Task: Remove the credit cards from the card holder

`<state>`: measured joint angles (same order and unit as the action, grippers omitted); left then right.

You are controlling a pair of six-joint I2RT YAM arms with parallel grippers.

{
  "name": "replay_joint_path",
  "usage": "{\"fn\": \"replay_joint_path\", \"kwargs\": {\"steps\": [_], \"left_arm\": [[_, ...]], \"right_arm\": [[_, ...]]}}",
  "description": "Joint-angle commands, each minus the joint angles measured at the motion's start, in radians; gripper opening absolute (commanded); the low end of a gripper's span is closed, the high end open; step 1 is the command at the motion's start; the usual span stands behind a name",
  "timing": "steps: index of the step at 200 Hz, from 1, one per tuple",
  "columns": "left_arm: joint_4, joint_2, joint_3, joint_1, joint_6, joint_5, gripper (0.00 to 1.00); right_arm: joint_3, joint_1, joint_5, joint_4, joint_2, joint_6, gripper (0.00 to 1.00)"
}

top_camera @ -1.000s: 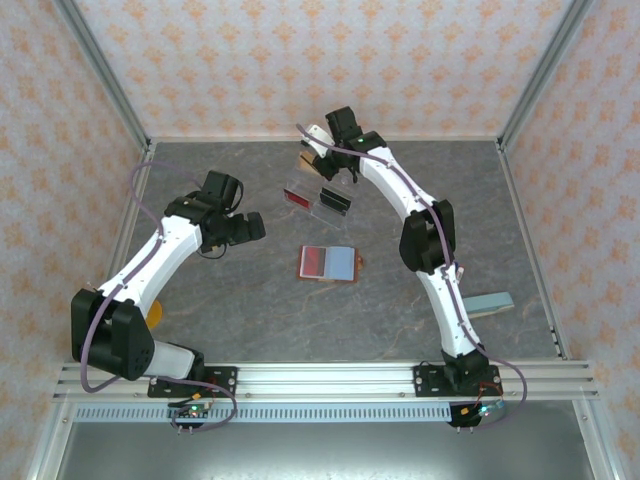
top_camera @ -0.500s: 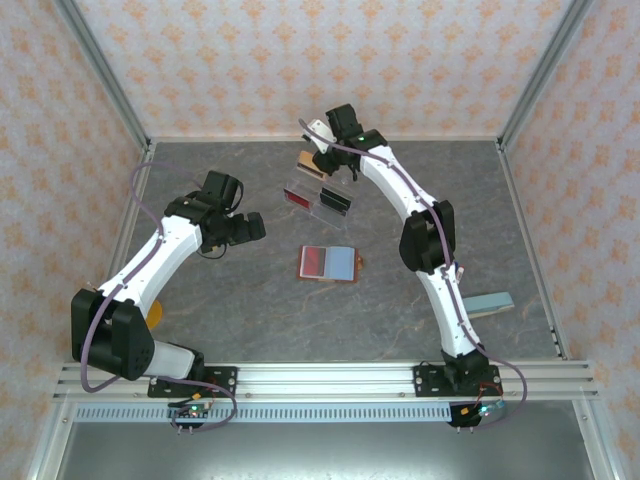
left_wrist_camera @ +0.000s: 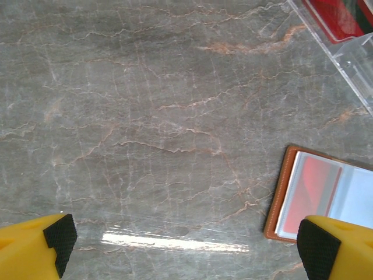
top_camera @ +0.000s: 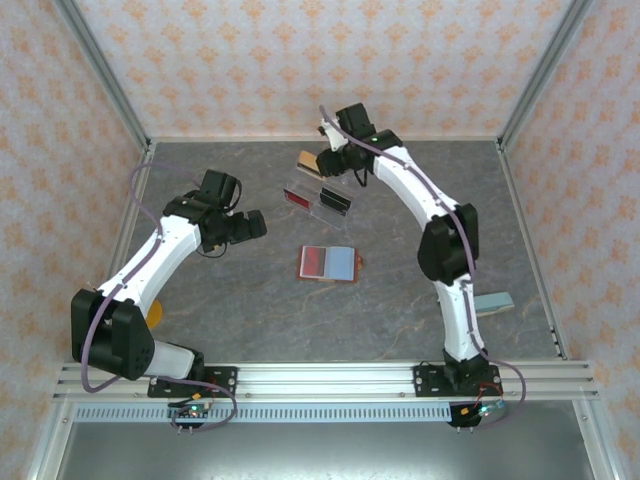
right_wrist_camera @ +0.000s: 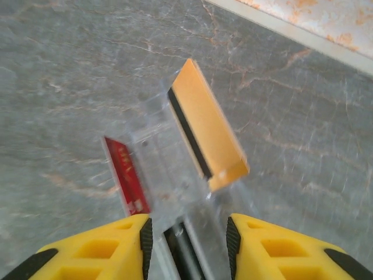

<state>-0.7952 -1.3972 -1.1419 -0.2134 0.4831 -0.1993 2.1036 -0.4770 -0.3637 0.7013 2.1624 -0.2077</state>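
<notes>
Tan-orange card [right_wrist_camera: 205, 131] just beyond right claw [right_wrist_camera: 186, 230]; jaws parted, holding nothing. Left claw [left_wrist_camera: 186, 242] wide, card holder [left_wrist_camera: 315, 192] near.

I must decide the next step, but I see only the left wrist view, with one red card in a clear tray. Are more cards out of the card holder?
Observer: Yes. A black card stands in the clear tray, beside the red card.
Operator: Is there a third card?
Observer: A tan-orange card leans tilted at the tray's far end.
Operator: Is the right arm holding it?
Observer: No. The right fingers stand apart, and the card lies ahead of them, not between them.
</notes>
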Motion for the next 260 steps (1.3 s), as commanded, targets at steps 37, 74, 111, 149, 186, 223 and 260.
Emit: {"fn": "replay_joint_path", "kwargs": {"steps": [37,74,111,149,186,223,260], "left_arm": [[0.068,-0.031,0.032,0.007,0.018,-0.075,1.00],[0.123,-0.033,0.070,0.008,0.043,-0.132,1.00],[0.170,-0.041,0.094,0.007,0.095,-0.143,1.00],[0.212,-0.059,0.096,0.007,0.133,-0.156,1.00],[0.247,-0.095,0.088,0.008,0.159,-0.183,1.00],[0.169,-0.142,0.042,0.006,0.130,-0.201,1.00],[0.164,-0.165,0.042,0.006,0.129,-0.228,1.00]], "right_arm": [[-0.507,-0.047,0.047,-0.160,-0.344,0.431,0.44],[-0.754,-0.148,0.129,-0.216,-0.427,0.523,0.50],[-0.834,-0.248,0.183,-0.243,-0.372,0.641,0.55],[-0.816,-0.311,0.221,-0.231,-0.287,0.691,0.56],[-0.794,-0.328,0.277,-0.204,-0.235,0.721,0.56],[-0.760,-0.327,0.302,-0.155,-0.168,0.722,0.52],[-0.782,-0.327,0.317,-0.160,-0.153,0.723,0.43]]}}
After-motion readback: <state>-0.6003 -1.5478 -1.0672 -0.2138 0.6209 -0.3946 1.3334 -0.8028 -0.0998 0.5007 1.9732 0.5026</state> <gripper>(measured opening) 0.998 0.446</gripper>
